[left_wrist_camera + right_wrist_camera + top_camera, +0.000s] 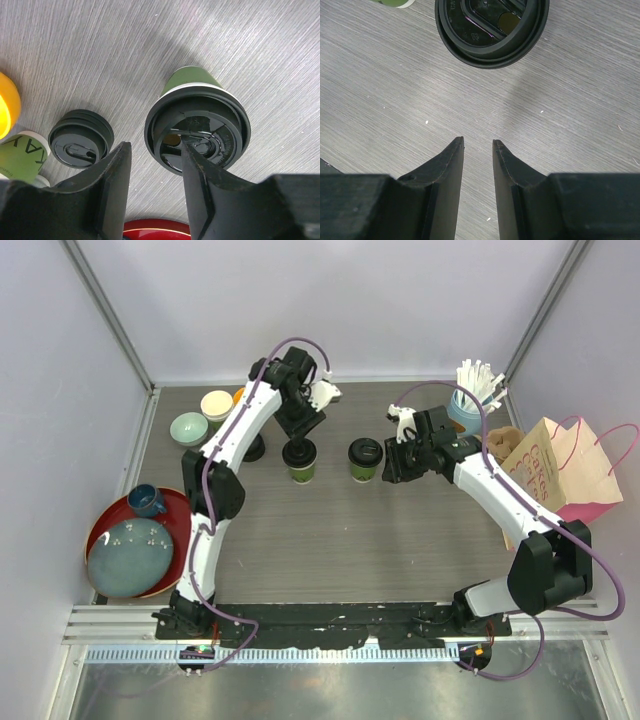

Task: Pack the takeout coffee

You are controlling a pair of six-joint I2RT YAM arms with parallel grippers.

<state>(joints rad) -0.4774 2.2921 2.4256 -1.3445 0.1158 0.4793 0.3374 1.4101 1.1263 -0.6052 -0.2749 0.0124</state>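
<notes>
Two dark-green takeout coffee cups stand mid-table, each under a black lid. The left cup is right under my left gripper. That gripper is open with nothing between its fingers, and its right fingertip overlaps the cup's lid. The right cup shows in the right wrist view as a lidded top. My right gripper hovers beside it with its jaws narrowly apart, holding nothing.
A stack of black lids lies left of the left cup, near a light-green printed cup. A pink-and-tan paper bag and a light-blue cup of straws stand at the right. A red tray with dishes and a teal bowl are at the left.
</notes>
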